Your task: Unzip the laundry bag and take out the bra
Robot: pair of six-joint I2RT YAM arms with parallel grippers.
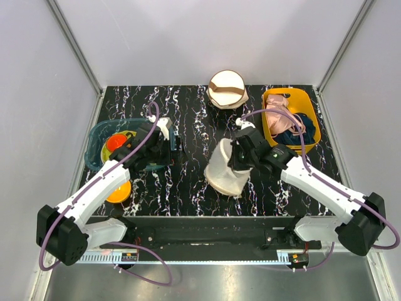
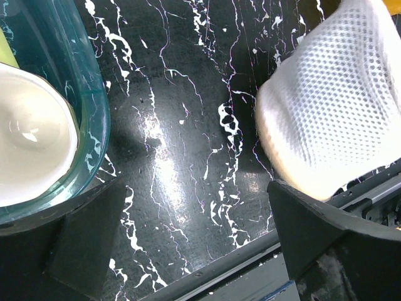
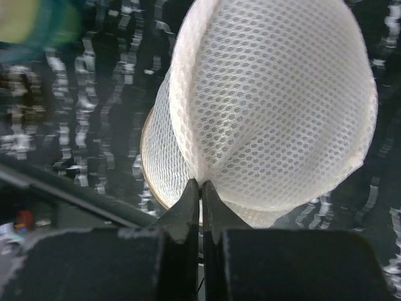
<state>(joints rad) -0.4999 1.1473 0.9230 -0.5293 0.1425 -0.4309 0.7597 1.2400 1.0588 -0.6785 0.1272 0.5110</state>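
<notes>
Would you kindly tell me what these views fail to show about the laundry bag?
Bra: unseen in every view; laundry bag mesh hides the inside.
Zipper: right wrist view, right gripper, shut on the bag, covers the pinch; state unclear.
Bag's far side: left wrist view, cut off by frame edge.

The laundry bag (image 3: 276, 113) is of white mesh cloth, soft and matt, the table (image 2: 188, 157) has a smooth glossy black top with white marble veins, the bin (image 2: 88, 81) is shiny half-clear teal plastic, and the right fingers (image 3: 188, 210) look matt black.
</notes>
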